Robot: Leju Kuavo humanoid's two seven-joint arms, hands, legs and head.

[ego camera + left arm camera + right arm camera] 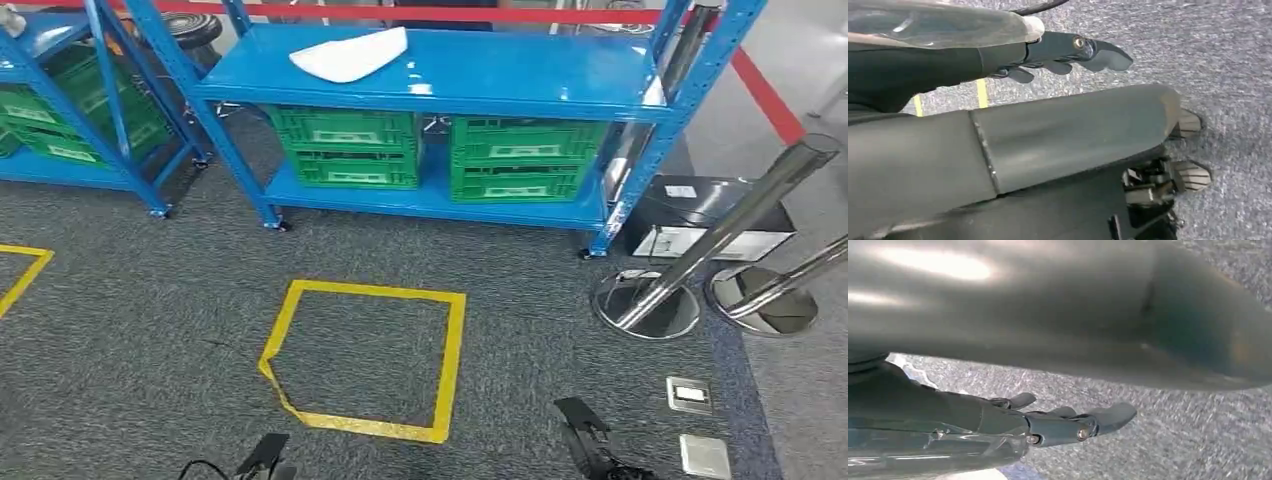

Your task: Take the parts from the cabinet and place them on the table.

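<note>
A white curved part (pixel 350 53) lies on the top board of the blue cabinet (pixel 440 75) straight ahead, far from both hands. My left hand (pixel 262 455) hangs low at the bottom edge of the head view, above the grey carpet. In the left wrist view the left hand (pixel 1063 52) has its dark fingers stretched out and holds nothing. My right hand (pixel 585 440) hangs at the bottom right. The right wrist view has the right hand (pixel 1063 422) with fingers straight and nothing in it.
Green crates (pixel 350 148) (pixel 520 160) fill the cabinet's lower board. A second blue rack (pixel 70 100) stands left. A yellow taped square (pixel 365 355) marks the carpet before me. Chrome barrier posts (pixel 700 260), a black box (pixel 700 215) and floor sockets (pixel 690 395) are at the right.
</note>
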